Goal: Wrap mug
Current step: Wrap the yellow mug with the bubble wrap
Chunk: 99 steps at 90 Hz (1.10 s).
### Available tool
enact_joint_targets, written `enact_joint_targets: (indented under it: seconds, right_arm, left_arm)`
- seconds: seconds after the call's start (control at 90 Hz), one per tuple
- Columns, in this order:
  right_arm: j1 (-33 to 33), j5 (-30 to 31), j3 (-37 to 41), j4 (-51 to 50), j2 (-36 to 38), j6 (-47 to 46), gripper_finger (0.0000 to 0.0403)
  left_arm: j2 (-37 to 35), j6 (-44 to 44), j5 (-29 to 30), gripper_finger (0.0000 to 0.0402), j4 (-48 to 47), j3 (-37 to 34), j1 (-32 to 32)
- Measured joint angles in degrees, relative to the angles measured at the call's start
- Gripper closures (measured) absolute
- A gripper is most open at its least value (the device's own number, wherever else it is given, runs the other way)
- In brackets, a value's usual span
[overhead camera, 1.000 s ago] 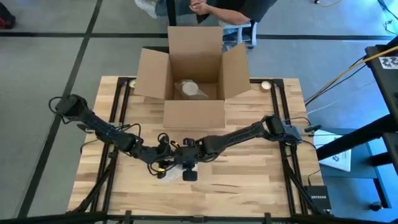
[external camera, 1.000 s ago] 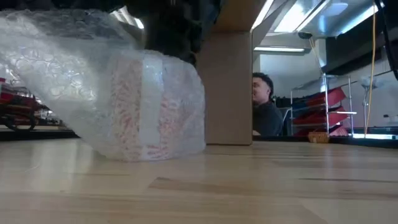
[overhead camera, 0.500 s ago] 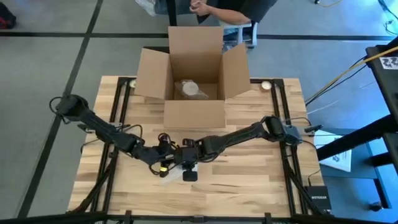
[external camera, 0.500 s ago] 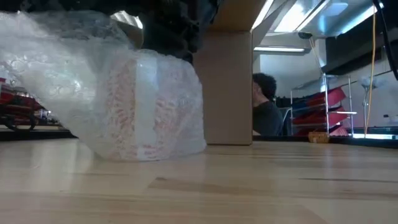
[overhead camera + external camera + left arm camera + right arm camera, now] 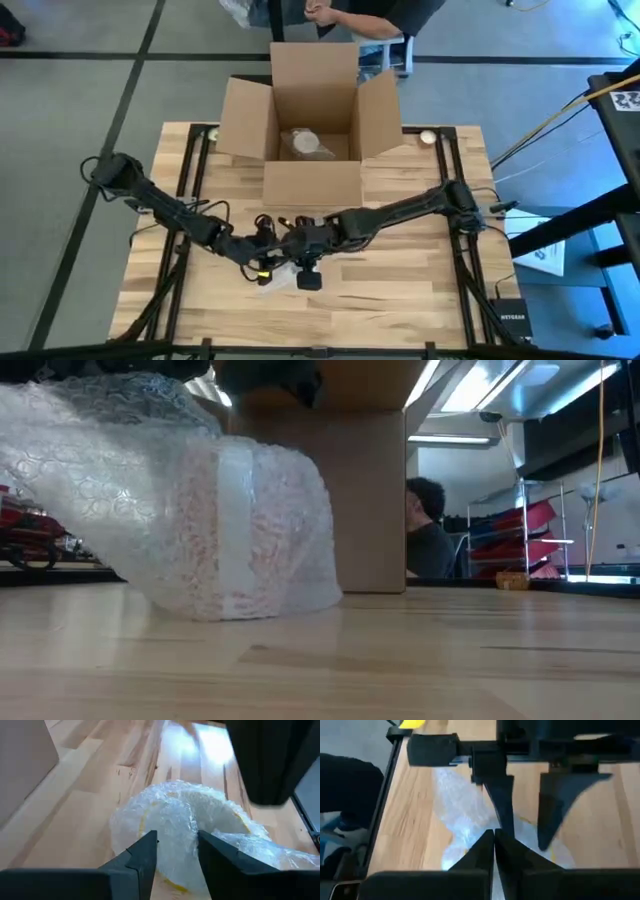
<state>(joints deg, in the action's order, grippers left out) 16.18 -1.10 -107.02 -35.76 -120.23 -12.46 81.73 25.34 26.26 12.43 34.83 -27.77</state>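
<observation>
My 2 arms meet low over the near middle of the light wooden worktop (image 5: 400, 290), in front of the open brown cardboard box (image 5: 312, 110). The mug swaddled in clear bubble wrap (image 5: 200, 510) sits on the planks there, its bundle standing on the wood with loose wrap trailing off to one side. My left jaws (image 5: 177, 851) are parted a little above a fold of that wrap, the bundle touching neither finger. My right jaws (image 5: 494, 845) are pressed together, tips closed just above the wrap; whether a sliver of film is caught between them I cannot tell. Inside the box lies a pale wrapped bundle (image 5: 306, 143). A person (image 5: 430, 540) sits beyond the far edge.
</observation>
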Motion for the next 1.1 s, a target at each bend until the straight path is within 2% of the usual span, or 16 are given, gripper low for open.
enact_joint_targets:
  seconds: [0.389, 0.589, 0.811, 0.989, 1.1]
  right_arm:
    - [-0.04, 1.81, -0.09, -0.39, -8.04, 0.58, 0.0402]
    - [-0.45, 0.11, -0.33, -0.95, -9.45, 0.42, 0.0402]
    - [-0.43, 0.00, 0.31, -2.87, -5.45, -0.88, 0.0402]
    - [-0.46, 0.08, 0.09, -5.87, 0.52, -1.90, 0.0402]
    - [-0.55, 3.83, 0.09, -7.36, 1.90, -2.33, 0.0402]
  left_arm:
    - [-0.66, 1.15, -0.57, 0.0279, 0.44, -0.07, -0.02]
    - [-1.53, 0.76, -0.76, 0.0279, 0.09, -0.13, -0.04]
    - [-1.64, 0.96, -0.87, 0.0279, -1.28, -0.01, -0.04]
    - [-1.64, 0.93, -0.83, 0.0279, -1.28, 0.00, -0.09]
    - [-1.64, 0.90, -0.83, 0.0279, -1.25, 0.00, -0.09]
